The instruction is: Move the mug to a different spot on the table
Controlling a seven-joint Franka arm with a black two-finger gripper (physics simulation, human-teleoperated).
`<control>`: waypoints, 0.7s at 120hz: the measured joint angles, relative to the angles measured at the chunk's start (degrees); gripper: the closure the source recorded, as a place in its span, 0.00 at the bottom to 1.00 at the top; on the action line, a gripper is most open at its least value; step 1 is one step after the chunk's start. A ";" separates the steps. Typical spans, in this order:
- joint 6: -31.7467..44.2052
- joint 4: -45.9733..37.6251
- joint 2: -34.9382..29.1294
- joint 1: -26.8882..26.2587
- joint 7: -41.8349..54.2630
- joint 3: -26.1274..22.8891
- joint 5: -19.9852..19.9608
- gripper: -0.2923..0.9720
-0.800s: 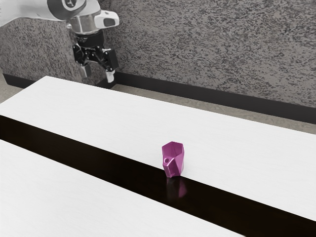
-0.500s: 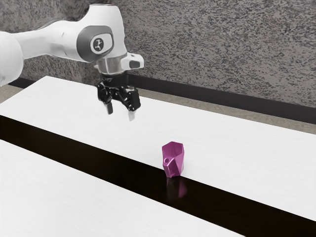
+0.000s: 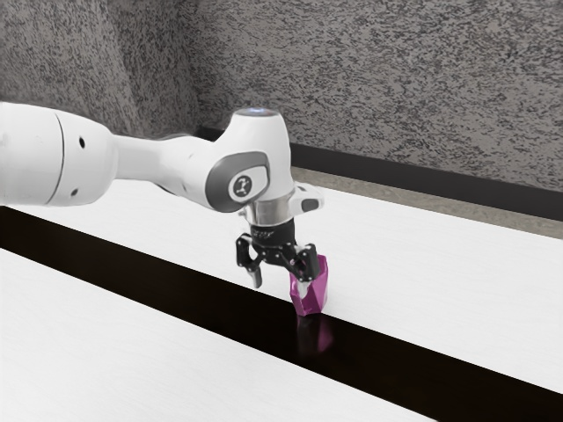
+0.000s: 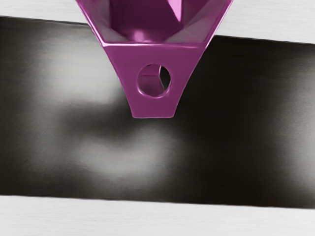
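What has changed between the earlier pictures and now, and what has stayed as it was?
The arm swung down from above the table's far edge toward the exterior view's right, bringing its jaws, open throughout, to the mug. Nothing has been gripped yet. The mug stayed upright in the same spot at the black strip's edge.
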 joint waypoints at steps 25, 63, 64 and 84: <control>4.41 0.02 3.24 -1.41 -3.67 -0.01 3.41 0.23; 13.15 0.41 8.11 -1.44 -5.43 0.99 5.65 0.23; 13.33 0.42 8.16 -1.43 -5.43 1.05 5.65 0.23; 15.87 0.48 8.86 -1.39 -5.47 1.45 5.76 0.23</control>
